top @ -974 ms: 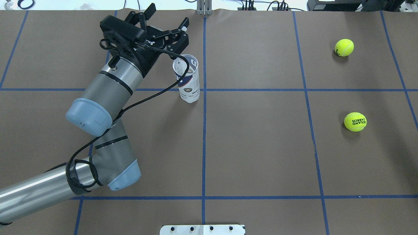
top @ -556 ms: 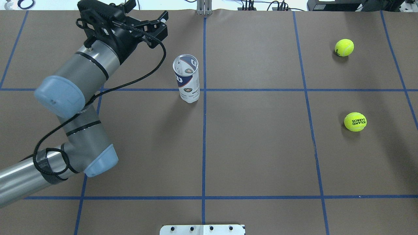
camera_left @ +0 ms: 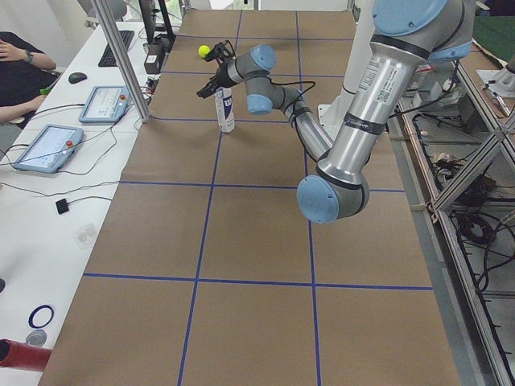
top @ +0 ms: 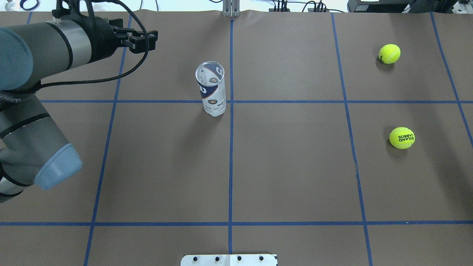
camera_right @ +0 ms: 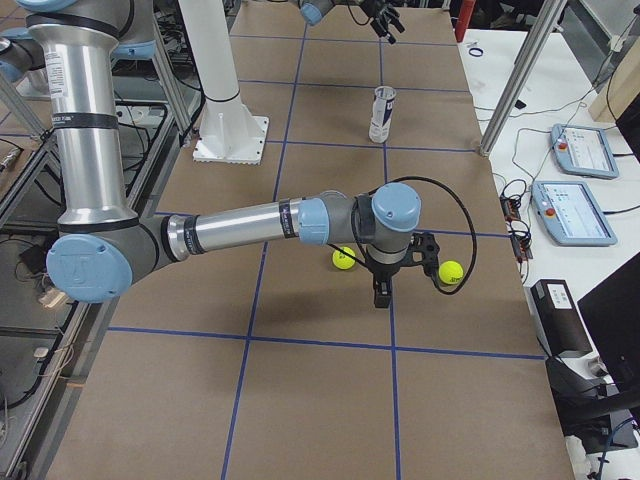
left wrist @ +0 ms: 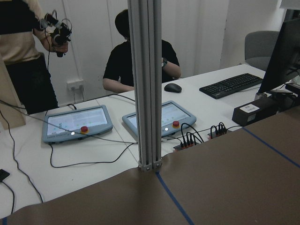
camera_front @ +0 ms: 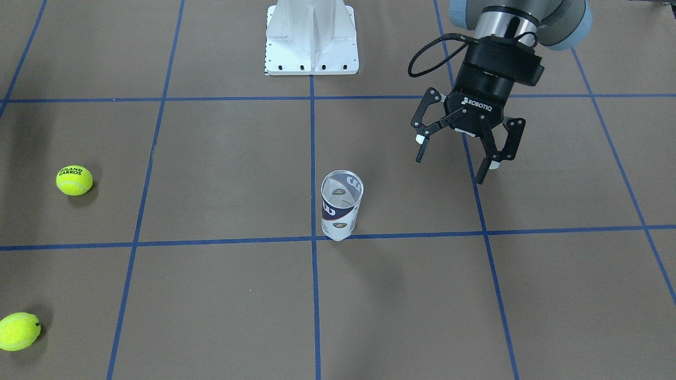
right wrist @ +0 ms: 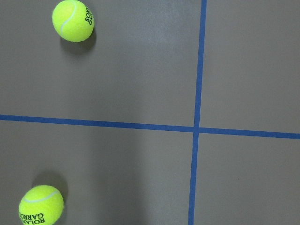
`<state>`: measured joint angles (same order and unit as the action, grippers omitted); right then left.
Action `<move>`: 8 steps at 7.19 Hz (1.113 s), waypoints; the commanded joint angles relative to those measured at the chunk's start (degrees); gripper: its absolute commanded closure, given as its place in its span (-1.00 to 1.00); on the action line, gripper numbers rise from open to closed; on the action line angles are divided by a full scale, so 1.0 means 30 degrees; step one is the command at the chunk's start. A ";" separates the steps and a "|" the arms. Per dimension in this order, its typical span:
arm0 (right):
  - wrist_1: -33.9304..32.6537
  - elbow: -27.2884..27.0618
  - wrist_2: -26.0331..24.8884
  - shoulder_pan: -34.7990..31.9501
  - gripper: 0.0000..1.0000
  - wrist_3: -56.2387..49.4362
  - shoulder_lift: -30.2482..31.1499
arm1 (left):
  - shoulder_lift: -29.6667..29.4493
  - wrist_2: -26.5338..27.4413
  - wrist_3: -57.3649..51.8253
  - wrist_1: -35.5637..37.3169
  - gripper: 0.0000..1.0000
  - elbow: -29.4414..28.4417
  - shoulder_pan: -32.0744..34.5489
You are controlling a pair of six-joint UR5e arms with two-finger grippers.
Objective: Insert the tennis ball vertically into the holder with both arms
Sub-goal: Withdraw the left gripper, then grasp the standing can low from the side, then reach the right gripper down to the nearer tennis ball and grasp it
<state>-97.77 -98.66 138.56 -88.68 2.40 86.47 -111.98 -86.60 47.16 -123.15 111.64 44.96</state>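
Note:
The holder stands upright and alone on the brown table, open end up; it also shows in the overhead view. No ball shows inside it. My left gripper is open and empty, raised off to the holder's side, at the overhead view's far left. Two yellow tennis balls lie on the right side of the table. My right gripper hangs between them, fingers down; it is open. The right wrist view shows both balls below.
The white pedestal base stands at the table's near edge. Blue tape lines grid the table. An aluminium post stands at the far edge, with tablets and operators behind it.
My left arm has swung away from the holder to the left and back, gripper still open. The holder and both balls have not moved.

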 commanded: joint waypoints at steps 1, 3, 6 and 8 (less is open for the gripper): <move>0.0040 0.0015 0.0335 0.0030 -0.98 0.1734 0.0003 | 0.1290 0.2824 0.3603 -0.0430 -0.88 0.0023 -0.1785; 0.0128 -0.0132 0.0335 0.1284 -0.98 0.3678 0.0003 | 0.1146 0.8835 0.3908 -0.0611 -0.91 -0.0501 -0.6442; 0.1959 -0.0657 0.0218 0.4439 -0.98 0.6969 0.0003 | 0.0590 0.9612 0.3937 -0.0611 -0.90 -0.1115 -0.7718; 0.5768 -0.0660 -0.0891 0.7633 -0.99 1.1345 0.0235 | 0.0558 0.9647 0.3879 -0.0611 -0.90 -0.1207 -0.7749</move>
<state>-86.77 -100.55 137.50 -71.45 29.26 86.70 -110.23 -57.93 58.89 -124.98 108.26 21.88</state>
